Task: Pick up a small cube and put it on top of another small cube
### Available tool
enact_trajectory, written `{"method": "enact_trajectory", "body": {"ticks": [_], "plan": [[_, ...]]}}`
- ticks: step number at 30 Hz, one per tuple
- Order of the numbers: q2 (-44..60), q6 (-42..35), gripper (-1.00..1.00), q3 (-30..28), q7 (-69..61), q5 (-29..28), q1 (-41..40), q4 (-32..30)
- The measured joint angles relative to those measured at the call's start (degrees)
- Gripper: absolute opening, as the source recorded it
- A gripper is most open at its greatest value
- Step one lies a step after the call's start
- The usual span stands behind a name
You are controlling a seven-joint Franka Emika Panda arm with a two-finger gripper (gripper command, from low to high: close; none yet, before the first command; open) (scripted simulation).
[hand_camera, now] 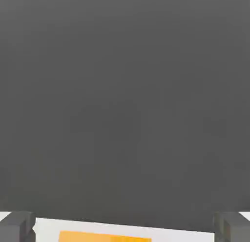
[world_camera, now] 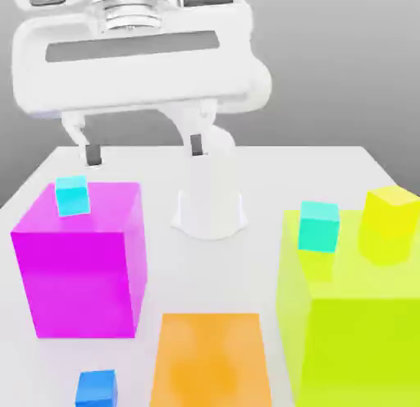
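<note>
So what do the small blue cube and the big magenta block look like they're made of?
Small blue cube: opaque, matte, plastic-like; flat saturated colour with no grain or shine, though a render leaves the material open. Big magenta block: seems opaque, like smooth plastic; it has a soft glow, and the cyan cube on it shows clearly against it.

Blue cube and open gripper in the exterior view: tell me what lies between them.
The big magenta block, carrying a cyan cube, stands between the blue cube and the gripper, in the exterior view.
</note>
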Motion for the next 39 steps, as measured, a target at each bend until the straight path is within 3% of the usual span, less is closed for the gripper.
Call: {"method": "enact_trajectory", "body": {"ticks": [7,14,18,19,26,30,39], "plan": [[14.4,4.4,0.0,-1.3,-7.6,3.1,-2.3,-0.4],[27.8,9.5,0.0,-2.4,-12.1,1.9,-4.8,-0.9],[36.1,15.3,0.0,0.6,-14.8,4.7,-7.5,0.7],[37.8,16.5,-1.0,1.4,-15.4,5.5,-8.2,1.1],[38.0,16.6,-1.0,1.5,-15.5,5.5,-8.3,1.1],[30.9,11.2,-1.0,-1.5,-12.8,1.9,-6.1,-0.6],[13.6,-2.4,-1.0,-5.8,-0.1,1.0,-7.5,-5.1]]}}
